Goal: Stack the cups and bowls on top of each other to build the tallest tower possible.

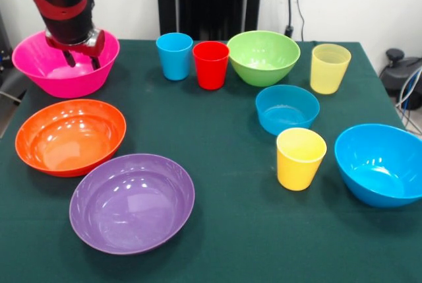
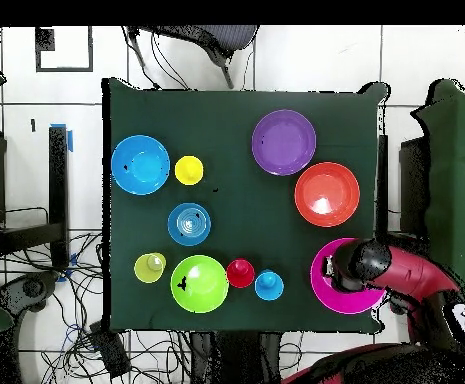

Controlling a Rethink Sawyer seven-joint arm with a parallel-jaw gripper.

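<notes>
My gripper [image 1: 81, 60] hangs open and empty just above the inside of the large pink bowl [image 1: 62, 84], which stands upright at the table's far left corner. The orange bowl [image 1: 69, 136] and purple bowl [image 1: 132, 202] sit in front of it. The blue cup [image 1: 174, 55], red cup [image 1: 211, 65], green bowl [image 1: 264, 57] and pale yellow cup [image 1: 330, 68] line the far side. The small blue bowl [image 1: 287, 108], opaque yellow cup [image 1: 301, 157] and medium blue bowl [image 1: 379, 164] are at the right. Every piece stands alone; there is no tower.
The table wears a dark green cloth [image 1: 231, 243]. In the overhead view my arm [image 2: 376, 265] covers part of the pink bowl [image 2: 338, 300] at the table's edge. Cables lie on the floor [image 2: 86, 330] beside the table.
</notes>
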